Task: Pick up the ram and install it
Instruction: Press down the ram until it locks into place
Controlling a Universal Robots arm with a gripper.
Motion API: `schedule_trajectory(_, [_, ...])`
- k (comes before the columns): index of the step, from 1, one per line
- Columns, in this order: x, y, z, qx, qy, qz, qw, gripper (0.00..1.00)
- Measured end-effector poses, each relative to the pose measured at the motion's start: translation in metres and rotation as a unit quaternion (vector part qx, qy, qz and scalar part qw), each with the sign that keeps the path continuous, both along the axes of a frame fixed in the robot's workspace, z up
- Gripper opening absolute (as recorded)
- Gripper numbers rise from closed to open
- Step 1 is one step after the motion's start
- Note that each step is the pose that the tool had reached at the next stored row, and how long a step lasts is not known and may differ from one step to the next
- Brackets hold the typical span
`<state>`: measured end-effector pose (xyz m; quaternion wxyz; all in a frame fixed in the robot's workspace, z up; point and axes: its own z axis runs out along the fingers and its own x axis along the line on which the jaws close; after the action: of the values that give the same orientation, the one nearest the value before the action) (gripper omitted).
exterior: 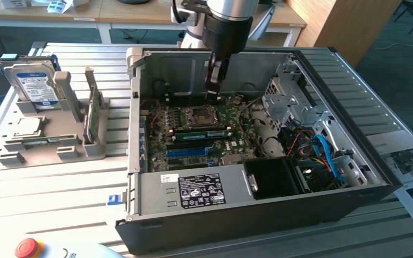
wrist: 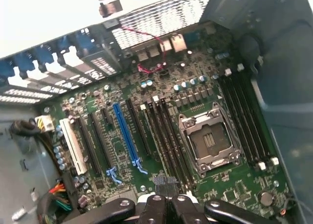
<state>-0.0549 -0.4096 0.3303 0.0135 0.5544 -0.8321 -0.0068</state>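
The ram looks like a long, narrow green stick standing on edge in a slot of the motherboard, between the CPU socket and a blue slot. My gripper hangs inside the open computer case, above the board and behind the socket, apart from the stick. In the wrist view its black fingers meet at the gripper, shut, with nothing between them. Beneath lie the dark memory slots beside the socket; I cannot make out the stick among them.
A grey rack at the exterior view's left holds a silver hard drive with a blue label and an upright green card. The power supply and cables crowd the case. A red button sits near the table's front edge.
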Motion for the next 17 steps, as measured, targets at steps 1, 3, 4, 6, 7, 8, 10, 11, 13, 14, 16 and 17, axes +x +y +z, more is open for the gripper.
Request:
schedule_trajectory(1, [0.0, 0.0, 0.0, 0.0, 0.0, -0.008, 1.0, 0.1])
schedule_trajectory(3, [0.0, 0.0, 0.0, 0.0, 0.0, -0.024, 0.9997, 0.1])
schedule_trajectory(4, [0.0, 0.0, 0.0, 0.0, 0.0, -0.031, 0.9995, 0.1])
schedule_trajectory(6, [0.0, 0.0, 0.0, 0.0, 0.0, -0.047, 0.9989, 0.1])
schedule_trajectory(7, [0.0, 0.0, 0.0, 0.0, 0.0, -0.054, 0.9985, 0.1])
schedule_trajectory(8, [0.0, 0.0, 0.0, 0.0, 0.0, -0.062, 0.9981, 0.1])
schedule_trajectory(10, [0.0, 0.0, 0.0, 0.0, 0.0, -0.077, 0.997, 0.1])
schedule_trajectory(11, [0.0, 0.0, 0.0, 0.0, 0.0, -0.084, 0.9965, 0.1])
schedule_trajectory(13, [0.0, 0.0, 0.0, 0.0, 0.0, -0.097, 0.9953, 0.1])
schedule_trajectory(14, [0.0, 0.0, 0.0, 0.0, 0.0, -0.104, 0.9946, 0.1])
schedule_trajectory(16, [0.0, 0.0, 0.0, 0.0, 0.0, -0.118, 0.9931, 0.1])
schedule_trajectory(17, [0.0, 0.0, 0.0, 0.0, 0.0, -0.125, 0.9922, 0.1])
